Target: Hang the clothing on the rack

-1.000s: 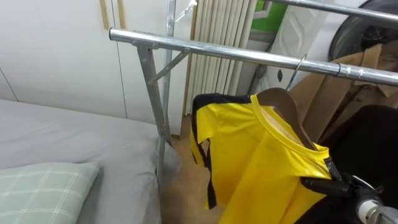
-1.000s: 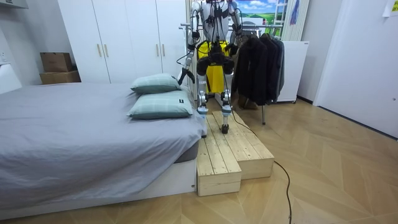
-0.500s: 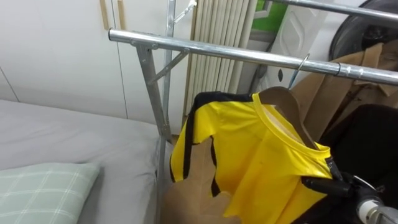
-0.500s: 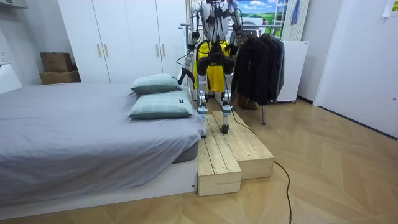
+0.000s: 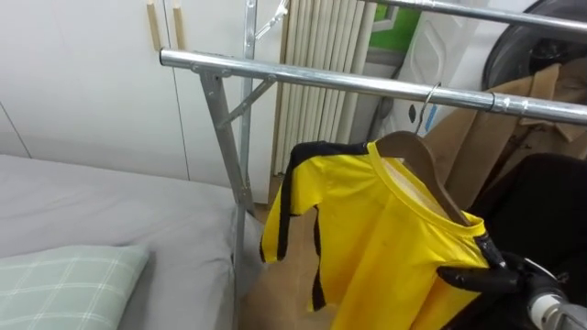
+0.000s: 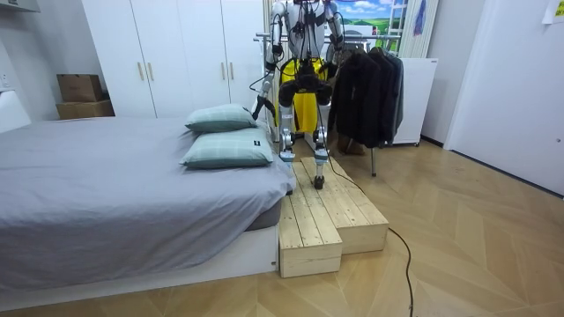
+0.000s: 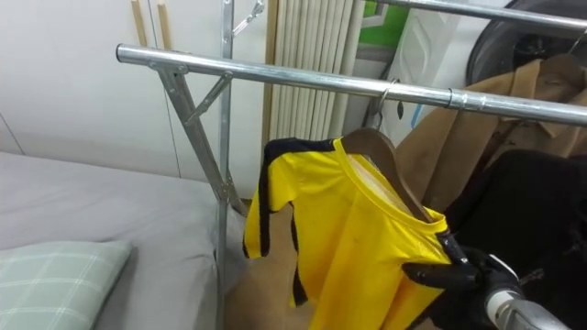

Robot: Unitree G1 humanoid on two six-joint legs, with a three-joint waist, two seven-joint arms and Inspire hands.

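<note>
on rail [image 5: 348, 81], yellow shirt [image 5: 385, 238], wooden platform [image 6: 330, 216] underfoot

There are one yellow shirt [image 5: 385, 229], one wooden hanger [image 5: 419, 158], two pillows [image 6: 227, 151] and two wooden platforms [image 6: 310, 231].

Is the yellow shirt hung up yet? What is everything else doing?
Shirt, on the hanger.
Hanger, hooked over the rail.
Right hand, at the shirt's shoulder.
Left hand, down by the robot's side.
Coats, hanging on the rack.
Pillow, lying flat on the bed.
Wardrobe doors, shut.
</note>
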